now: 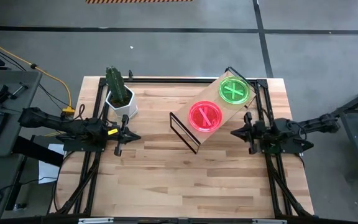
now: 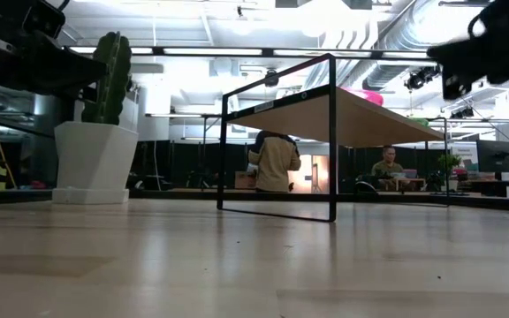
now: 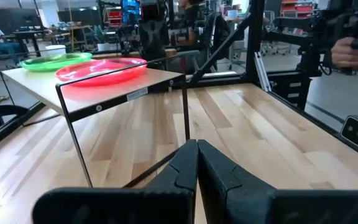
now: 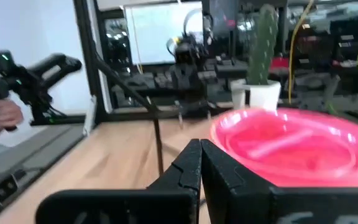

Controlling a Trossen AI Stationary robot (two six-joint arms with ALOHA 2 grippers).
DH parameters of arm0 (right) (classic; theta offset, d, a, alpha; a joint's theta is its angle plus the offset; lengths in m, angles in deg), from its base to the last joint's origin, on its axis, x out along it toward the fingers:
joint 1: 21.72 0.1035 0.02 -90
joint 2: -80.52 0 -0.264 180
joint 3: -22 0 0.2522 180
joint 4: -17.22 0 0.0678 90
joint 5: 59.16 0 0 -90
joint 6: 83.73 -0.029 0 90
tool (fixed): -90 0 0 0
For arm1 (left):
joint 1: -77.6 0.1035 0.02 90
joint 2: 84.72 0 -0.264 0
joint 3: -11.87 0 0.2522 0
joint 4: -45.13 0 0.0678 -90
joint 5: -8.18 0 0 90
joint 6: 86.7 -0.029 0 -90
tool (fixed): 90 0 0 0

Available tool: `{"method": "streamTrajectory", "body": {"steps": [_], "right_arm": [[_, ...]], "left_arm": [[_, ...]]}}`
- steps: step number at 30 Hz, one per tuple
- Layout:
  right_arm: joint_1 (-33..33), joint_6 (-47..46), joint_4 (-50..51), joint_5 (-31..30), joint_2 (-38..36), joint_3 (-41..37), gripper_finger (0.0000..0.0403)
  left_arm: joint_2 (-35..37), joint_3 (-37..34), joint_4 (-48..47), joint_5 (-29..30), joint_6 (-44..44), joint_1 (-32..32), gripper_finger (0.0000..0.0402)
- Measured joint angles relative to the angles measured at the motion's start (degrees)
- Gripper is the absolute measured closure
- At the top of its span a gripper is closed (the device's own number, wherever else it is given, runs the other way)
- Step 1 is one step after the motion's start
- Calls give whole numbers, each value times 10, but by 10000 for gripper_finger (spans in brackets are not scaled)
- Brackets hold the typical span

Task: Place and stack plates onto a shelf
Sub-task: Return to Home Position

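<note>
A neon pink plate stack [image 1: 204, 116] and a neon green plate stack [image 1: 234, 91] sit on the plywood shelf [image 1: 222, 102], which stands on its thin black wire frame on the table. In the left wrist view the pink plates [image 3: 101, 68] are nearer and the green plates [image 3: 55, 61] behind. My left gripper [image 1: 131, 136] hovers shut left of the shelf, near the cactus pot. My right gripper [image 1: 235, 132] is shut just right of the shelf; its wrist view shows the pink plates [image 4: 294, 146] close ahead.
A white pot with a cactus [image 1: 119, 94] stands near the table's far left. The black table frame [image 1: 166, 79] runs along the far edge and sides. Bare wooden tabletop [image 1: 185, 180] fills the near half. People show in the room beyond [image 2: 274, 162].
</note>
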Motion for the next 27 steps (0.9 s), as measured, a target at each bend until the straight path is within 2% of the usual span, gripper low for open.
{"method": "streamTrajectory", "body": {"steps": [6,12,21,27], "right_arm": [[-23,-10,44,25,0,-8,403],[-22,28,50,36,2,-8,403],[-22,-117,50,34,2,-8,403],[-22,-161,50,34,2,-8,403]], "left_arm": [[0,0,0,0,0,1,401],[0,0,-2,1,0,1,401],[0,0,-2,2,0,1,401],[5,0,-6,2,0,0,401]]}}
